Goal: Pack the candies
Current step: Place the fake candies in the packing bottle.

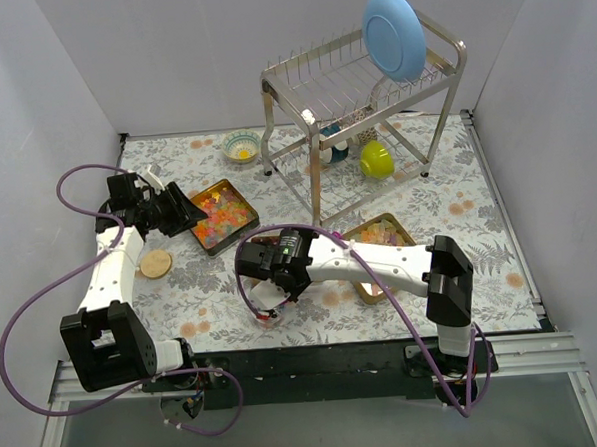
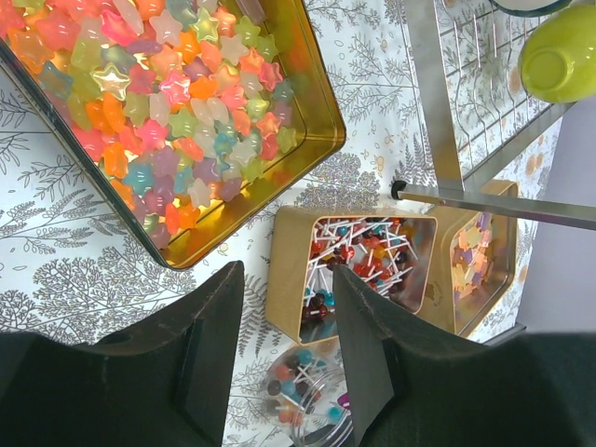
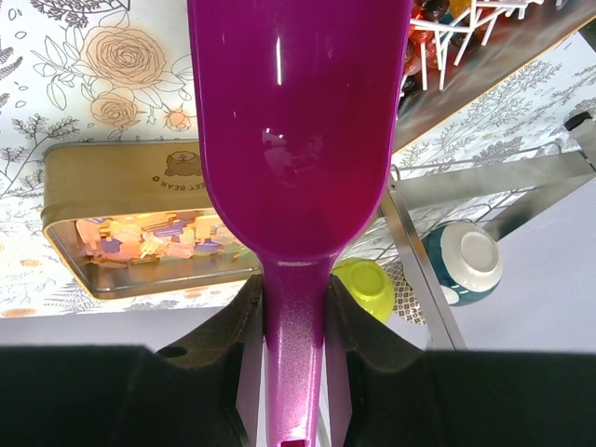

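Observation:
A gold tin tray (image 1: 239, 199) of colourful star-shaped candies (image 2: 168, 102) lies at the left of the table. My left gripper (image 1: 175, 214) hovers at its left edge, open and empty (image 2: 287, 345). A gold tin of lollipops (image 2: 363, 256) and a gold tin of pastel candies (image 2: 480, 251) lie further right. A glass jar (image 2: 303, 386) holding a few lollipops lies below them. My right gripper (image 1: 276, 273) is shut on the handle of a magenta scoop (image 3: 298, 121) over the jar (image 1: 268, 310). The scoop's inside is hidden.
A steel dish rack (image 1: 362, 90) stands at the back with a blue plate (image 1: 394, 33), a green bowl (image 1: 376, 159) and a teal bowl (image 3: 466, 261). A small bowl (image 1: 240, 146) and a round wooden lid (image 1: 155, 263) lie on the floral cloth.

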`<state>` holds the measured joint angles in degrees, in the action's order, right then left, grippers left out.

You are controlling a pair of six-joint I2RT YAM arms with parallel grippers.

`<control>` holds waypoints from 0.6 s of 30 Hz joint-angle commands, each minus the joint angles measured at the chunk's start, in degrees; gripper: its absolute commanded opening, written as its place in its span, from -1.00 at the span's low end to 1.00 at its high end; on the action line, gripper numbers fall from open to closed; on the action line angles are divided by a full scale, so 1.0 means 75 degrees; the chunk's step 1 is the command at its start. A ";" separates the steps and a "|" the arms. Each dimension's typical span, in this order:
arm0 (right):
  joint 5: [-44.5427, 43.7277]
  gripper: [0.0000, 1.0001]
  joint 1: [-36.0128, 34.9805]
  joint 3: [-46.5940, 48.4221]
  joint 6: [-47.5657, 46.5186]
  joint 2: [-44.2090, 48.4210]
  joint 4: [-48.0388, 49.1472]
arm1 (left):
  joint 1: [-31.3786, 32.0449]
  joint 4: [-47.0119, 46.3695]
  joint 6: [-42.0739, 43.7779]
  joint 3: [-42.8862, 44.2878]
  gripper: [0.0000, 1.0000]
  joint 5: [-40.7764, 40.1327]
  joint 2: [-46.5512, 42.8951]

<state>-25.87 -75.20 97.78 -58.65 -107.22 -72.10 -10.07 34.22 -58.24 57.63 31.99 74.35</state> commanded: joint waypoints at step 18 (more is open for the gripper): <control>0.0658 -0.97 0.0497 0.0943 0.0237 0.0643 -0.0020 | 0.0252 0.0312 0.1891 0.0741 -0.19 0.0411 0.1359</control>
<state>-25.36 -74.67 99.29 -57.80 -106.50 -71.90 -9.54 34.35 -53.36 58.85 33.87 79.64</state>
